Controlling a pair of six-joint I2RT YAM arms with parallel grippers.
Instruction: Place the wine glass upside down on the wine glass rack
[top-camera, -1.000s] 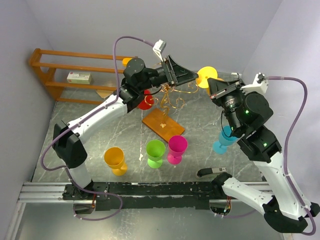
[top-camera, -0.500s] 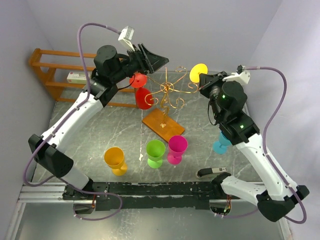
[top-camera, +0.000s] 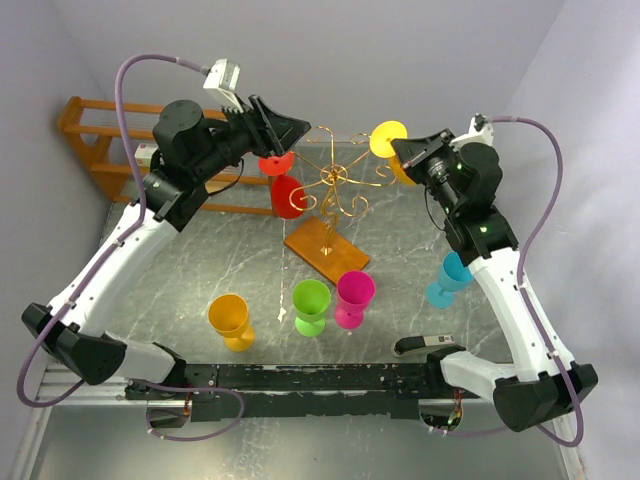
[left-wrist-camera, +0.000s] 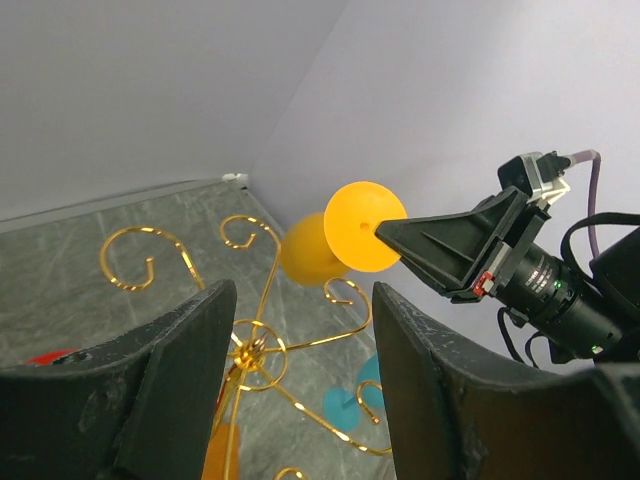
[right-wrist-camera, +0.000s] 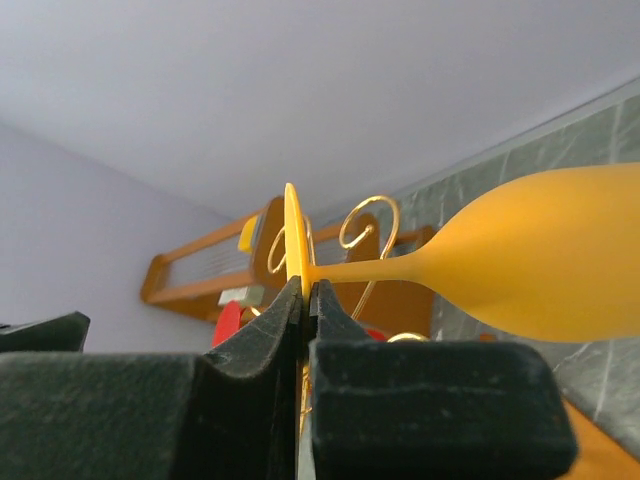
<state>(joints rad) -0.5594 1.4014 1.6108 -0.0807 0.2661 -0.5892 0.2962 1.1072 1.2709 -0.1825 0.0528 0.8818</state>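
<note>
The gold wire wine glass rack (top-camera: 336, 186) stands on its orange-brown wooden base (top-camera: 326, 251). A red glass (top-camera: 286, 192) hangs upside down on its left side. My right gripper (top-camera: 404, 152) is shut on the foot disc of a yellow wine glass (top-camera: 387, 139), held upside down at the rack's right curls. In the right wrist view the gripper (right-wrist-camera: 305, 290) pinches the thin foot (right-wrist-camera: 291, 235), with the bowl (right-wrist-camera: 540, 258) to the right. My left gripper (top-camera: 282, 124) is open and empty, above and left of the rack. The left wrist view shows the yellow glass (left-wrist-camera: 318, 247) and rack (left-wrist-camera: 256, 344).
Orange (top-camera: 230, 319), green (top-camera: 310, 303) and magenta (top-camera: 354, 296) glasses stand upright in front of the base. A teal glass (top-camera: 447, 279) stands at the right. A brown wooden shelf unit (top-camera: 100, 150) is at the back left. A dark object (top-camera: 424, 344) lies near the right arm's base.
My left gripper has drawn back to the left, away from the rack; the red glass stays hanging. My right gripper has carried the yellow glass left, closer to the rack.
</note>
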